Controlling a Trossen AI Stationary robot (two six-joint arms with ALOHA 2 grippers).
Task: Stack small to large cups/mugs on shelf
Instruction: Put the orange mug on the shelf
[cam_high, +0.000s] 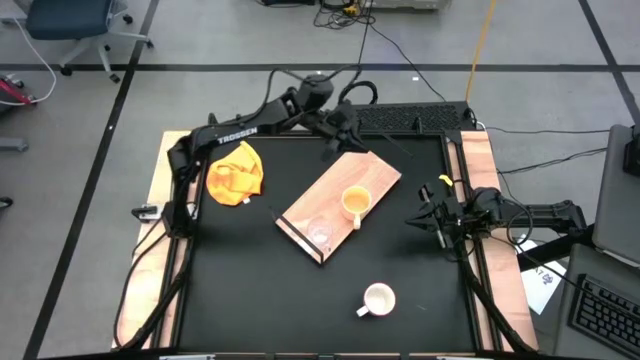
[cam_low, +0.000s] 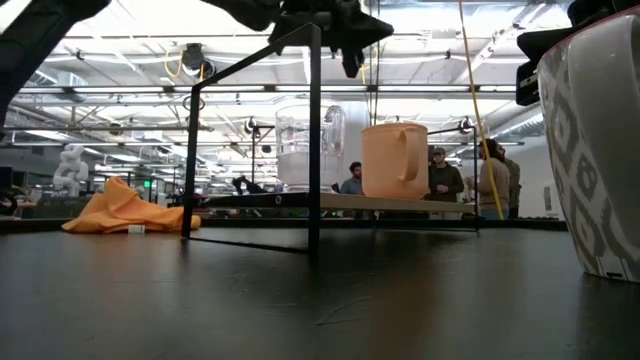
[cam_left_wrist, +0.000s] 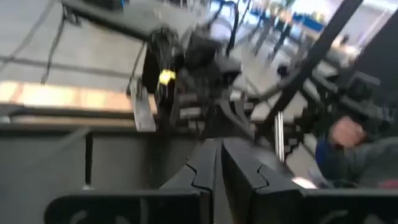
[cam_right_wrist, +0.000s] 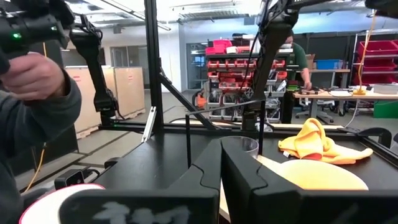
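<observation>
Overhead, both mugs (cam_high: 354, 201) and glass (cam_high: 319, 233) plain; level view clips white mug (cam_low: 600, 150). Left gripper (cam_left_wrist: 219, 163) and right gripper (cam_right_wrist: 217, 163) closed, holding nothing.

Shelf (cam_high: 340, 205), centre of the high view: light wood board, matt, with a dark strip along its lower-left end; it carries a clear glass cup (cam_high: 319, 234) and a smooth yellow-orange mug (cam_high: 354, 202). White mug (cam_high: 378, 299), lower centre: glossy, apparently ceramic. Yellow cloth (cam_high: 235, 173), upper left: soft, crumpled fabric on the matt black tabletop (cam_high: 240, 290).
</observation>
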